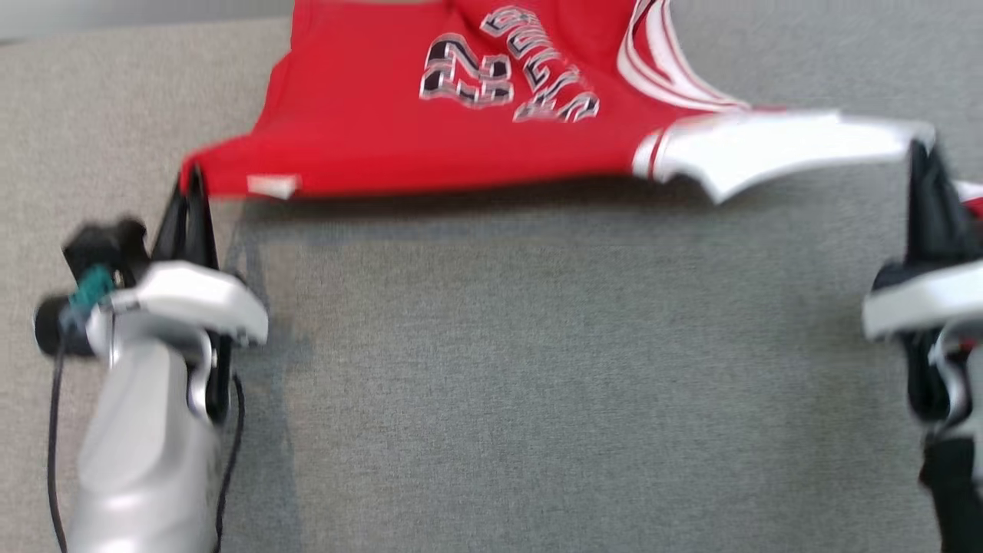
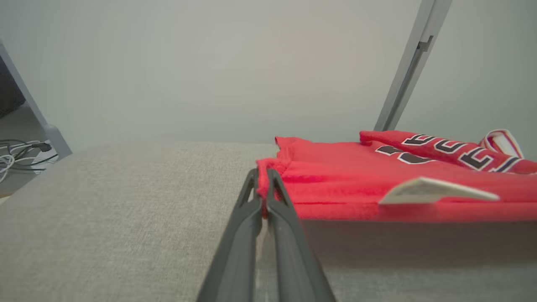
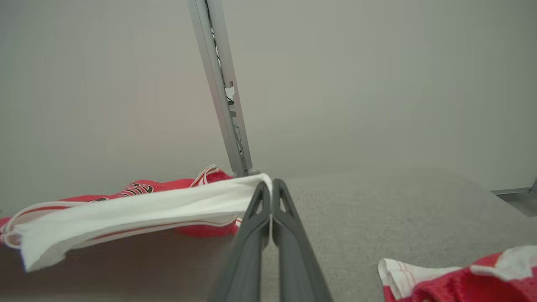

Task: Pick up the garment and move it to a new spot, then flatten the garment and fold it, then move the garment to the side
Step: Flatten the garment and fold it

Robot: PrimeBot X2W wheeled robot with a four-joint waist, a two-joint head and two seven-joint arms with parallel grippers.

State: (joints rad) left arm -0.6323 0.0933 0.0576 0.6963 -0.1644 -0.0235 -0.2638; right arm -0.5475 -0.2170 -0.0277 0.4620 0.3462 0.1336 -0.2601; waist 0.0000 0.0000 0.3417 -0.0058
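The garment is a red jersey with white sleeves, white trim and dark number and lettering, stretched above the grey cloth-covered table. My left gripper is shut on its red hem corner at the left; in the left wrist view the fingers pinch that red edge of the garment. My right gripper is shut on the white sleeve at the right; the right wrist view shows the gripper clamped on that white sleeve of the garment. The near edge hangs lifted, casting a shadow.
A grey metal post stands behind the table, also the post in the left wrist view. Cables lie on the floor beyond the table's left edge. Another red and white garment lies by my right wrist.
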